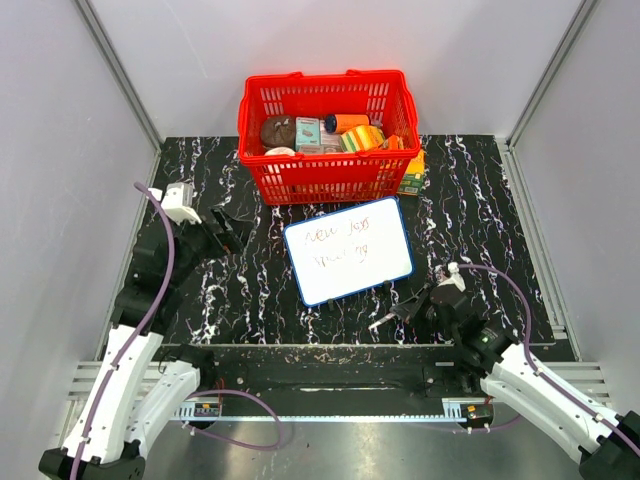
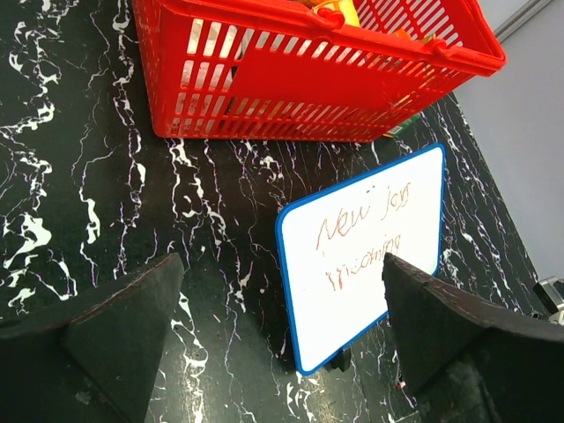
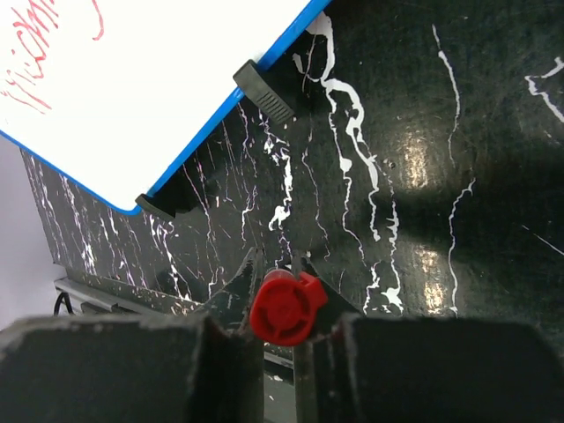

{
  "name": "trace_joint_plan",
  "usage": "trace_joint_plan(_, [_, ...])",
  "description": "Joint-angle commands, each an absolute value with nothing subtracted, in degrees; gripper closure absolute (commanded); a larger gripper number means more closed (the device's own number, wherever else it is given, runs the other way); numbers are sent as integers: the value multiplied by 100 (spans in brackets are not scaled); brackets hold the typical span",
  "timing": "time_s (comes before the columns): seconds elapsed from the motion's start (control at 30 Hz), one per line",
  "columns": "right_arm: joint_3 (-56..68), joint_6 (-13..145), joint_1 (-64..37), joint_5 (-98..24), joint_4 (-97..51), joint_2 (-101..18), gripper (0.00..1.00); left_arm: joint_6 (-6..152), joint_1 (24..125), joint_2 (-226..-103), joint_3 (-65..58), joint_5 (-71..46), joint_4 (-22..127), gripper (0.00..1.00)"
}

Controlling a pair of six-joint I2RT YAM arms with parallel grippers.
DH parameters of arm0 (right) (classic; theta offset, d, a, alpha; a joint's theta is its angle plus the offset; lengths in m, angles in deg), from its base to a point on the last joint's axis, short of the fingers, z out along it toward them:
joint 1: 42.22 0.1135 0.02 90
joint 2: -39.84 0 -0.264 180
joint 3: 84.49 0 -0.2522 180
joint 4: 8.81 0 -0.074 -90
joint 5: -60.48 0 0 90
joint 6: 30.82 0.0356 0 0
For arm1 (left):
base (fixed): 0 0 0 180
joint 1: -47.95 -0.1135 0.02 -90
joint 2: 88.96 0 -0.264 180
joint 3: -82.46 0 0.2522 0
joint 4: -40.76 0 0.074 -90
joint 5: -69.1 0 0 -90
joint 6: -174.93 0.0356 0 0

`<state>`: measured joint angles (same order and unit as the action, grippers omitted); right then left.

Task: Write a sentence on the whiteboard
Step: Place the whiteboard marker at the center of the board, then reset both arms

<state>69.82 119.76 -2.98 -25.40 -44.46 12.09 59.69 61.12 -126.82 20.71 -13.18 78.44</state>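
The whiteboard [image 1: 347, 250] lies tilted on the black marble table in front of the red basket. The sentence [image 1: 338, 246] is on it in two short lines of thin red scrawl. Both also show in the left wrist view, the whiteboard [image 2: 352, 300] and the sentence [image 2: 363, 238]. My left gripper [image 1: 236, 232] is open and empty, to the left of the board; in its own view [image 2: 282, 291] the jaws stand wide apart. My right gripper [image 3: 284, 308] is shut on a red-ended marker [image 3: 284, 306], just off the board's near right corner [image 3: 132, 88], and sits low in the top view [image 1: 398, 314].
A red basket [image 1: 325, 180] with several small items stands at the back centre; its wall shows in the left wrist view [image 2: 308, 88]. A yellow-green box [image 1: 412, 176] sits at its right. The table's near edge and rail run just in front of the right gripper.
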Motion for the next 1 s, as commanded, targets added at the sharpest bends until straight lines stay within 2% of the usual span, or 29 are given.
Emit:
trace_joint_plan(0.0, [6918,12228,-329,-2197,-4428,1198,86,5988,6131,-12631,1799,-1203,7869,1])
trace_joint_plan(0.03, [6918,12237,-337,-2196,-4428,1189,69,5997,6131,-12614,1790,-1194,7869,1])
trace_joint_plan(0.1, [6892,12229,-329,-2205,-4437,1171,41,6005,6131,-12614,1799,-1185,7869,1])
trace_joint_plan(0.13, [6883,12194,-337,-2205,-4428,1189,31,6005,6131,-12613,1807,-1168,7869,1])
trace_joint_plan(0.17, [6865,12176,-329,-2205,-4454,1206,15,5997,6131,-12622,1816,-1133,7860,1])
trace_joint_plan(0.23, [6804,12150,-329,-2153,-4472,1224,3,5997,6131,-12640,1825,-1106,7860,1])
trace_joint_plan(0.27, [6786,12141,-329,-2118,-4480,1259,0,5988,6131,-12648,1825,-1062,7860,1])
trace_joint_plan(0.77, [6093,10990,-329,-1257,-4358,1330,0,6005,6131,-12569,2475,10,6920,1])
trace_joint_plan(0.83, [5961,10656,-329,-1090,-4358,1277,0,6040,6131,-12569,2563,-51,6929,1])
trace_joint_plan(0.97, [5522,9848,-329,-458,-4296,1146,0,5953,6131,-12535,2809,-918,6981,1])
